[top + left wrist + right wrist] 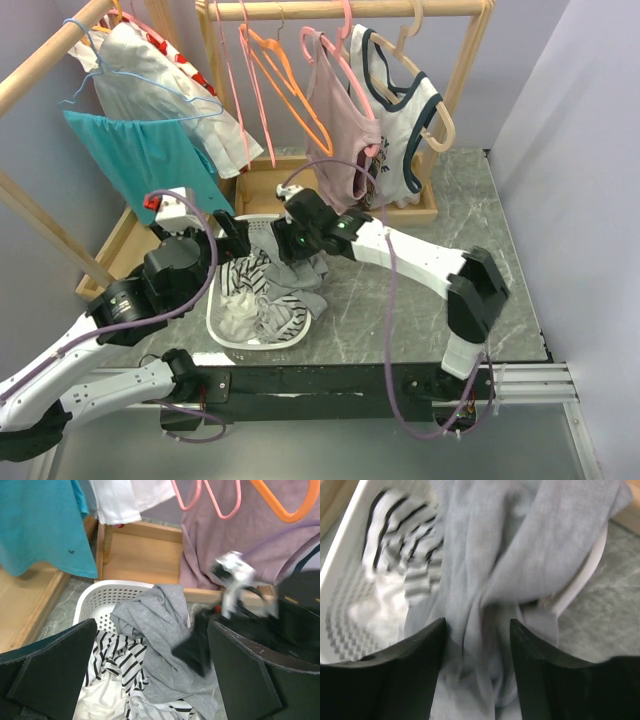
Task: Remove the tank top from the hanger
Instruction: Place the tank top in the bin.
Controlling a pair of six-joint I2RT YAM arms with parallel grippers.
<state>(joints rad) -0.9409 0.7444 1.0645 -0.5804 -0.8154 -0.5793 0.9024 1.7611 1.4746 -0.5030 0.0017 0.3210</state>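
A grey tank top (300, 275) lies crumpled over the right side of the white laundry basket (215, 325), off any hanger. My right gripper (290, 245) hangs just above it. In the right wrist view its jaws (477, 622) stand apart, with the grey cloth (520, 555) lying loose between and below them. My left gripper (232, 235) hovers over the basket's far left part, wide open and holding nothing (152, 625); the grey tank top (160, 630) shows beneath it. An empty orange hanger (290, 90) and an empty pink hanger (335, 45) hang on the rail.
The basket also holds striped (115, 655) and white clothes. On the wooden rack hang a mauve tank top (340, 130), a white navy-trimmed one (400, 120) and a teal shirt (140, 150). The rack's wooden base tray (265, 190) lies behind the basket.
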